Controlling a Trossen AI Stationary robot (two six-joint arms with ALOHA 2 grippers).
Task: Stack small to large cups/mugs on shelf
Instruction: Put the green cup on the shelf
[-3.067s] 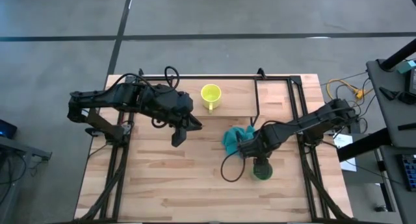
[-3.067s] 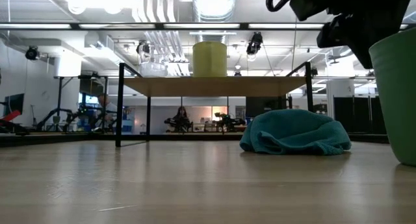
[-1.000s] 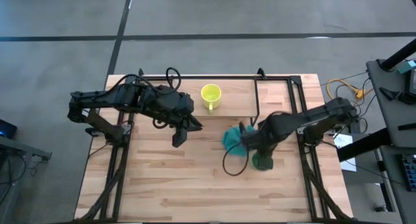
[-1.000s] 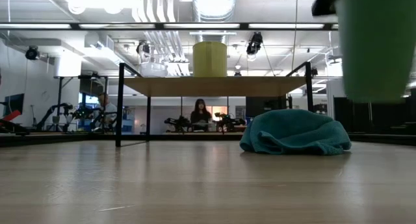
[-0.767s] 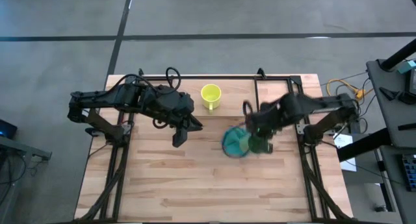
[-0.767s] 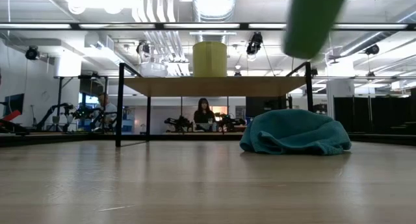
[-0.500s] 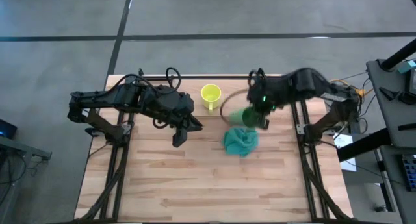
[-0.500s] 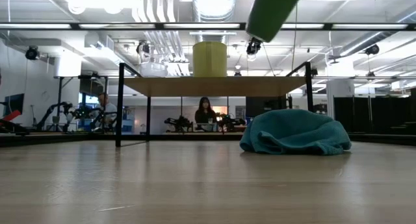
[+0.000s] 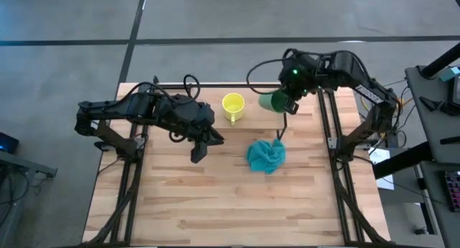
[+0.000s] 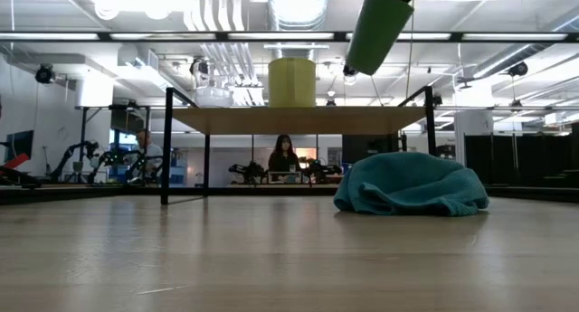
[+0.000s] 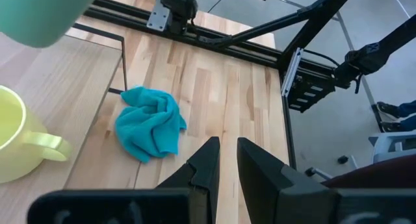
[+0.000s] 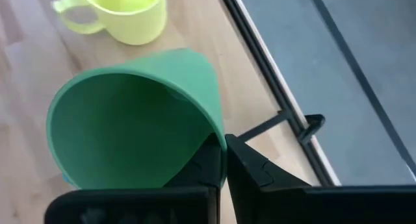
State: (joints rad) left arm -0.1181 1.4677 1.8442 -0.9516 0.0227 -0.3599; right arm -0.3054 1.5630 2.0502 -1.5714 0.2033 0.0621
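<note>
A light-wood table (image 9: 180,205) seen from above carries two dark robot arms, a low wooden shelf, three drinking vessels and one cloth.

The left gripper (image 9: 199,149) hangs over the table's left half, just off the shelf's near edge. In its own wrist view its two fingers (image 11: 207,164) stand slightly apart with nothing between them.

The shelf (image 9: 262,108) is one light-wood plank on thin black legs along the table's far edge. From table height it shows as a raised board (image 10: 298,120) with two vessels standing on top.

The small clear glass cup (image 10: 214,96) stands toward the shelf's left end. It is visible only from table height; from above the left arm covers that spot.

One yellow mug (image 9: 232,104) stands upright on the shelf near its middle, its handle pointing toward the table's near edge. It is just right of the glass cup, not touching it.

One green cup (image 9: 271,102) is held in the air above the shelf, just right of the yellow mug and apart from it. It is tilted, its mouth facing the right wrist camera.

The right gripper (image 9: 291,98) is closed on the green cup's rim, one finger inside the wall and one outside.

One teal cloth (image 9: 266,156) lies crumpled on the table in front of the shelf, toward the right.

At least two people are in the room beyond the table.
</note>
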